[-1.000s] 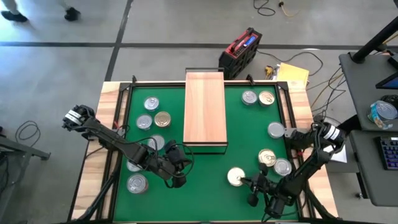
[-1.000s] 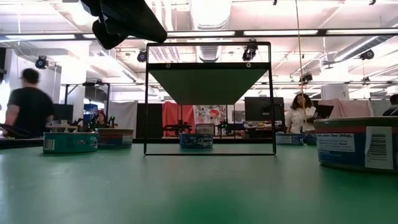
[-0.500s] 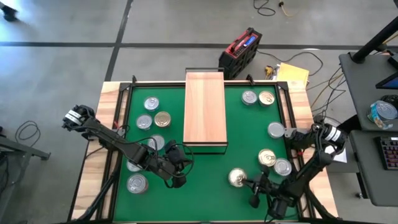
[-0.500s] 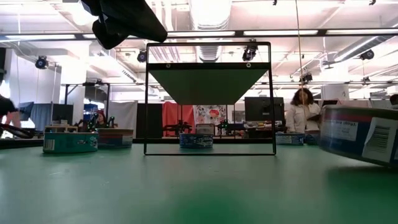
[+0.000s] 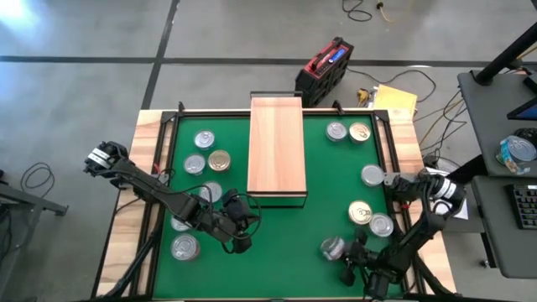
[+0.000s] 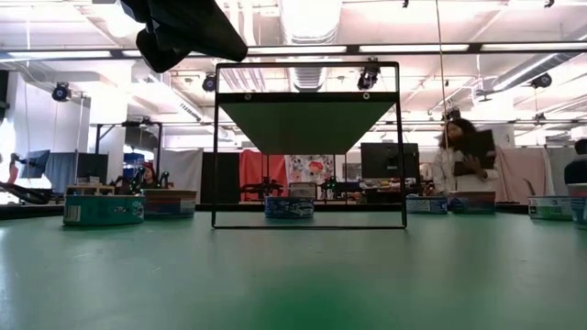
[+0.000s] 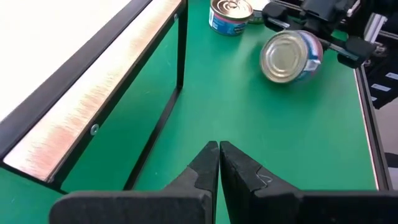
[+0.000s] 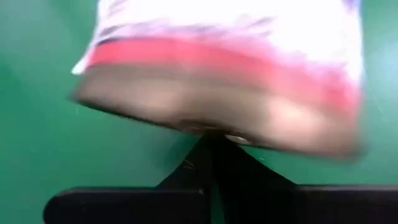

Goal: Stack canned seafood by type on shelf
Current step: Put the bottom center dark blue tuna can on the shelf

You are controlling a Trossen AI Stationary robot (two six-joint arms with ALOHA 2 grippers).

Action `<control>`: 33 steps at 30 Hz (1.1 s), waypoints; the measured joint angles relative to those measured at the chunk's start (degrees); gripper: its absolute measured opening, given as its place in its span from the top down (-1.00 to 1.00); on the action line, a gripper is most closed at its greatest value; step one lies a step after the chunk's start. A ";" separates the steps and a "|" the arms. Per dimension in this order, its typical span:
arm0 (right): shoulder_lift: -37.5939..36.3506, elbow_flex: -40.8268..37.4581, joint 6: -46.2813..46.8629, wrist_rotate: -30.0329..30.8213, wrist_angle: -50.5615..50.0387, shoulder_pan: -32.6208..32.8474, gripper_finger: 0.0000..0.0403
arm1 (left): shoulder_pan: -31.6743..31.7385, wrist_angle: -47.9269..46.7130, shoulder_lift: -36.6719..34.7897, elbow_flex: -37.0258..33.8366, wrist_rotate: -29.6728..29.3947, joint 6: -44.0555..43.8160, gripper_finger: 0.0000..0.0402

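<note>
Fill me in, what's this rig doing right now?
Can stacking, nothing placed yet. The right pincer, shut, is near the front right of the green mat, right up against a tipped can that stands on its edge; no real grasp shows. The left pincer, shut, waits by the near end of the shelf. No can is on the shelf; the other cans sit flat on either side or under it.

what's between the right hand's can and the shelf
Nothing visible. The tilted can sits right at the shut right hand, and only bare green mat lies between it and the shelf's near end. The other cans lie off to the side or under the shelf, out of that path.
</note>
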 joint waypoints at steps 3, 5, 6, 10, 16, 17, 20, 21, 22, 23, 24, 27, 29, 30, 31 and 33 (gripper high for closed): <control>-1.15 1.40 -1.95 -0.26 -2.51 -0.23 0.96 | -0.13 0.05 0.02 0.00 -1.18 0.00 1.00; -1.47 2.44 -3.14 -0.39 -4.35 -0.33 0.96 | -0.18 0.09 0.02 0.00 -1.27 0.00 1.00; -1.55 2.98 -3.52 -0.42 -5.23 -0.34 0.96 | -0.22 0.14 0.02 0.00 -1.31 0.00 1.00; -1.59 5.27 -4.03 -1.88 -10.56 -0.35 0.96 | -0.22 0.31 0.09 0.00 -1.34 0.00 1.00; -3.13 12.87 -7.93 -12.26 -25.88 -0.35 0.96 | -0.22 0.56 0.09 0.00 -1.34 0.00 1.00; -3.80 14.68 -9.80 -14.32 -29.17 -0.35 0.96 | -0.22 0.60 0.09 0.00 -1.34 0.00 1.00; -7.01 19.97 -19.17 -18.76 -36.60 -0.65 0.96 | -0.22 1.05 0.09 0.00 -1.34 0.00 1.00; -8.33 21.58 -23.71 -20.10 -38.30 -1.02 0.96 | -0.22 1.25 0.09 0.00 -1.34 0.00 1.00; -9.60 23.14 -28.21 -20.95 -39.74 -1.48 0.96 | -0.22 1.35 0.09 0.00 -1.34 0.00 1.00; -10.81 24.50 -33.11 -21.29 -40.82 -2.16 0.96 | -0.22 1.53 0.09 0.00 -1.34 0.06 1.00; -11.75 25.73 -38.43 -21.46 -41.48 -3.02 0.96 | -0.22 1.57 0.09 0.00 -1.34 0.22 1.00; -14.14 28.97 -54.03 -21.65 -42.04 -6.40 0.96 | -0.24 1.53 0.09 0.00 -1.34 0.54 1.00; -15.42 30.58 -60.45 -22.60 -42.45 -9.94 0.95 | -0.25 1.50 0.06 0.00 -1.34 0.62 1.00; -15.95 31.34 -63.00 -24.99 -42.49 -12.30 0.95 | -0.30 1.36 -0.05 0.00 -1.34 0.83 1.00; -16.25 32.12 -65.50 -28.56 -42.40 -15.05 0.95 | -0.40 1.23 -0.20 0.00 -1.34 1.18 1.00; -16.31 33.57 -70.61 -34.75 -42.35 -20.83 0.95 | -0.73 1.03 -0.68 0.10 -1.39 2.04 1.00</control>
